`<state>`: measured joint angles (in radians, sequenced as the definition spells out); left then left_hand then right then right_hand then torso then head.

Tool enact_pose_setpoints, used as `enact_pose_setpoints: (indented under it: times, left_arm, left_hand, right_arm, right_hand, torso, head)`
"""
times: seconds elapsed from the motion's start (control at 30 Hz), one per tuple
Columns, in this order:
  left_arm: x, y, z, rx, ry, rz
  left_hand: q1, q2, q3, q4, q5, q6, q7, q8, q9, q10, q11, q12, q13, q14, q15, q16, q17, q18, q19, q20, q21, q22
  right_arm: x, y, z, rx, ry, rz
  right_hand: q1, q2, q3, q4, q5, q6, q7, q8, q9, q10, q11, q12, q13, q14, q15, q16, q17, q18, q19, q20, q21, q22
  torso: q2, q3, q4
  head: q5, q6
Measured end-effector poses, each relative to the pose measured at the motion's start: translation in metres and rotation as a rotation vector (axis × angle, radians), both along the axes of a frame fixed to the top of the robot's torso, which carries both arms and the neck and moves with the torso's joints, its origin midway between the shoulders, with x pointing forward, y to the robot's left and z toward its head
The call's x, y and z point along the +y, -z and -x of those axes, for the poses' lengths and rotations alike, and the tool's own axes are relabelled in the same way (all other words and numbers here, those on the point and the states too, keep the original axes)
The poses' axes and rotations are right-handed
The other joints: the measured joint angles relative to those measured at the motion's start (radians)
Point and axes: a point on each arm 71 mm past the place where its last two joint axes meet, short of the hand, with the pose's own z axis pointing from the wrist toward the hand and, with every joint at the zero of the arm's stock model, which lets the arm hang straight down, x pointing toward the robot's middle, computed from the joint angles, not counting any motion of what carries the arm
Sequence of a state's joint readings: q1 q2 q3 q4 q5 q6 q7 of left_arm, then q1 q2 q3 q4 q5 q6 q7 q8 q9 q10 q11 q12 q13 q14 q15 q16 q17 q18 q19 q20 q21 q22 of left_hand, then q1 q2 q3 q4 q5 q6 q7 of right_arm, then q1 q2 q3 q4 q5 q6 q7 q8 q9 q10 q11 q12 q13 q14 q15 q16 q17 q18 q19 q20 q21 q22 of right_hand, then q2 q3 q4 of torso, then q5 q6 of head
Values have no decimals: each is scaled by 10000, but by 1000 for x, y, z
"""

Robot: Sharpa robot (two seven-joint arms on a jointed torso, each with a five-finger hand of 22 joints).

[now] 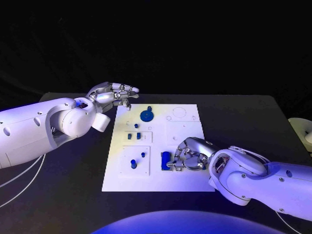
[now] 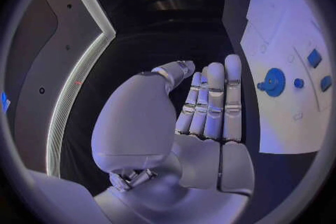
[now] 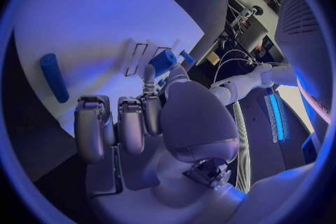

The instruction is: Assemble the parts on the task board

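The right hand [image 1: 187, 155] lies nearest, low over the near right part of the board [image 1: 184, 127], its fingers curled down toward the white surface. In the right wrist view the hand [image 3: 133, 123] has its fingers bent inward, with a small blue block [image 3: 164, 59] at the fingertips; whether it is actually pinched or only touched I cannot tell. In the head view a blue block [image 1: 165, 158] sits just beside that hand, on its left. A blue cylinder [image 3: 54, 77] lies flat on the board, apart from the fingers.

The board is a white rectangular plate in the middle of the black table [image 1: 71, 161], marked with faint outlined recesses. A round blue disc with a knob [image 1: 147, 115] stands near its far end. A few small blue pegs [image 1: 133, 136] sit around the middle. Two more blue pieces [image 1: 136, 161] stand in a square recess at the near left.

The left hand [image 1: 114, 95] hovers at the far left corner of the board, holding nothing. In the left wrist view the hand [image 2: 210, 106] has its fingers straight and side by side, the thumb alongside, over bare table beside the board's edge [image 2: 280, 140]. From there the disc [image 2: 273, 82] looks like a toothed wheel.
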<state>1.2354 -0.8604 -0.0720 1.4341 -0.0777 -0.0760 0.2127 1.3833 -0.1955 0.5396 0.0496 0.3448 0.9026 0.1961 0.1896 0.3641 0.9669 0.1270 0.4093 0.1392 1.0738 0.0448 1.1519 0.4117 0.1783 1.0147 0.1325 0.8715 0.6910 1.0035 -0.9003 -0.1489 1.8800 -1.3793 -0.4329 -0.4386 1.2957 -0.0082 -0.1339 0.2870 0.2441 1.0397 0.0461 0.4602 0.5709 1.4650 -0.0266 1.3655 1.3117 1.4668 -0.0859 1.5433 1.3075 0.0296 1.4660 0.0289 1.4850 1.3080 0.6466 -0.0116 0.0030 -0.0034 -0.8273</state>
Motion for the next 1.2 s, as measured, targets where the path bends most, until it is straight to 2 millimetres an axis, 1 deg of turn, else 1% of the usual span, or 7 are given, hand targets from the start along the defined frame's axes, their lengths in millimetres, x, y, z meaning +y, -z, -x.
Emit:
enact_pose_setpoints:
  times: [0.27,0.3,0.43,0.47,0.5,0.73,1.2]
  left_arm:
    - [1,0,0,17,-8,-14]
    - [1,0,0,20,-9,-16]
    - [1,0,0,26,-13,-21]
    - [1,1,0,27,-14,-23]
    - [1,1,0,30,-14,-25]
    - [2,1,0,39,-22,-34]
    - [3,1,0,54,-40,-51]
  left_hand:
    - [0,0,0,0,0,0,0,0,0,0,0,0,-1,0,0,0,1,0,0,0,0,1]
    - [0,0,0,0,0,0,0,0,0,0,0,0,-1,0,0,0,1,0,0,0,0,0]
    - [0,0,0,0,0,0,0,0,-1,0,0,0,-1,0,0,0,1,0,0,0,0,0]
    - [0,0,0,0,0,0,0,0,-5,0,0,0,-1,0,0,0,1,0,0,0,0,1]
    - [0,0,0,0,0,0,0,0,-9,0,0,0,-2,0,0,0,1,0,0,0,0,1]
    - [0,0,0,0,0,0,0,-1,-8,0,0,0,-2,0,0,0,1,0,0,0,0,1]
    - [0,0,0,0,0,0,0,-1,-7,0,0,0,-3,0,0,0,2,0,0,0,0,2]
  right_arm:
    - [-3,0,1,17,20,50]
    - [-3,0,1,22,23,57]
    - [-4,1,2,46,36,92]
    - [-5,1,2,50,38,99]
    - [-5,1,2,53,39,107]
    - [-6,1,2,47,57,142]
    - [1,-8,10,-153,-265,-437]
  right_hand:
    - [80,-4,0,0,0,0,0,0,-11,0,1,-19,0,0,1,0,0,-1,0,0,0,-1]
    - [124,-42,0,0,0,0,0,0,-22,0,1,-20,0,0,1,0,0,-1,0,0,0,-1]
    - [171,-14,1,0,41,0,0,0,-23,0,1,-19,0,1,2,0,0,0,0,0,1,-2]
    - [224,-61,1,0,56,0,0,0,-34,0,2,-19,0,1,2,0,0,0,0,0,39,-2]
    - [260,-26,1,0,58,0,0,0,-34,0,2,-18,1,1,2,0,0,0,0,0,39,-2]
    - [391,-23,2,-1,58,0,0,0,-54,-1,4,30,7,0,4,0,0,-1,0,0,39,-3]
    - [391,-23,-94,41,58,34,-33,0,-72,-25,27,69,8,0,5,0,-1,0,0,1,108,-5]
  torso:
    - [3,1,0]
    - [3,1,0]
    - [6,0,1]
    - [6,0,1]
    - [7,0,1]
    - [6,1,3]
    - [-1,-6,6]
  head:
    - [8,-25]
    - [8,-29]
    - [8,-39]
    - [7,-41]
    - [7,-43]
    - [16,-67]
    - [34,-68]
